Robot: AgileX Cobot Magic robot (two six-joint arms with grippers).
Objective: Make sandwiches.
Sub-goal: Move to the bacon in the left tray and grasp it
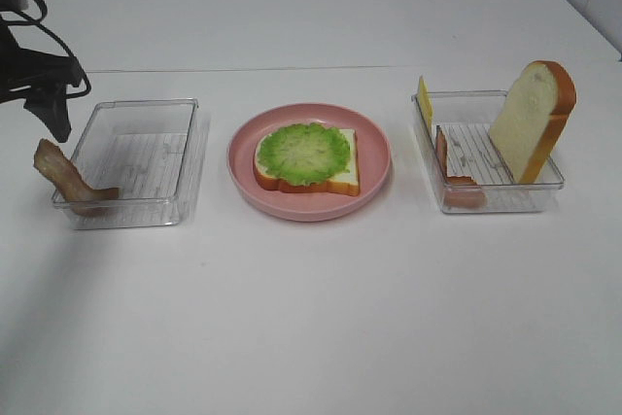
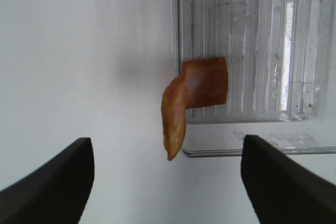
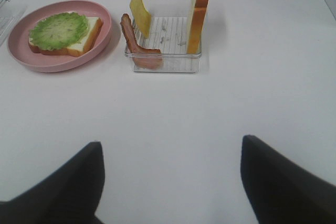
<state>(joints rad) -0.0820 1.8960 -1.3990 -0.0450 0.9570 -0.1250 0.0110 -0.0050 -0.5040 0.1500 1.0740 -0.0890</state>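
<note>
A bread slice [image 1: 342, 174] topped with a green lettuce leaf [image 1: 303, 153] lies on the pink plate [image 1: 374, 148]; the right wrist view shows the same lettuce [image 3: 59, 30] and plate [image 3: 102, 30]. One bacon strip [image 1: 68, 177] drapes over the left tray's [image 1: 146, 114] near-left corner. My left gripper [image 1: 56, 119] hovers above it, open and empty, with the bacon [image 2: 191, 95] ahead of its fingers [image 2: 52, 182]. The right tray [image 1: 486, 191] holds an upright bread slice [image 1: 533, 119], a yellow cheese slice [image 1: 425, 99] and another bacon strip [image 1: 452, 170]. My right gripper [image 3: 170, 182] is open, well short of that tray [image 3: 165, 59].
White tabletop all around. The two clear trays flank the plate in a row. The left arm's black body and cables [image 1: 29, 46] stand at the far left edge. The table's back section begins behind a seam [image 1: 311, 68].
</note>
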